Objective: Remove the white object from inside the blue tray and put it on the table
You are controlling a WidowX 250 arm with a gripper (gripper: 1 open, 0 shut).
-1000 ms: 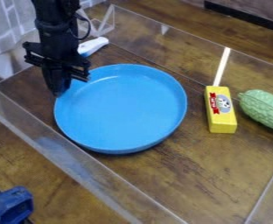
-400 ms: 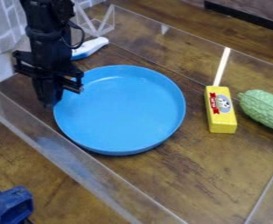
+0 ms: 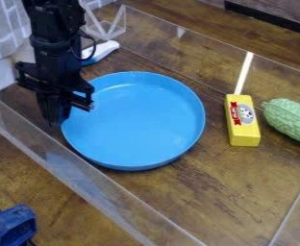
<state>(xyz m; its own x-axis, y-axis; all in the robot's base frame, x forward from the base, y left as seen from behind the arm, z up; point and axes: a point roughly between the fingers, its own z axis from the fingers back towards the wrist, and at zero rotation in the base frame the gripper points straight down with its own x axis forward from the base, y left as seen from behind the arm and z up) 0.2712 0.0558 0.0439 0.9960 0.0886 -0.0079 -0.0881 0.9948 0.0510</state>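
**Camera view: tray empty, arm lowering at left**

Camera view, single angle over the table [image 3: 153, 207]. Blue tray [image 3: 179, 144] bare inside. White object [image 3: 101, 47] lying on the wood beyond the tray's far-left rim, partly hidden behind the arm. Gripper [image 3: 57, 113] clenched on nothing, pointing down at the tray's left edge, shifted a little left and nearer than a second ago. Yellow box [image 3: 244, 119] and green gourd [image 3: 294, 120] untouched at right. Looks like nothing placed in the tray yet, arm still lowering.
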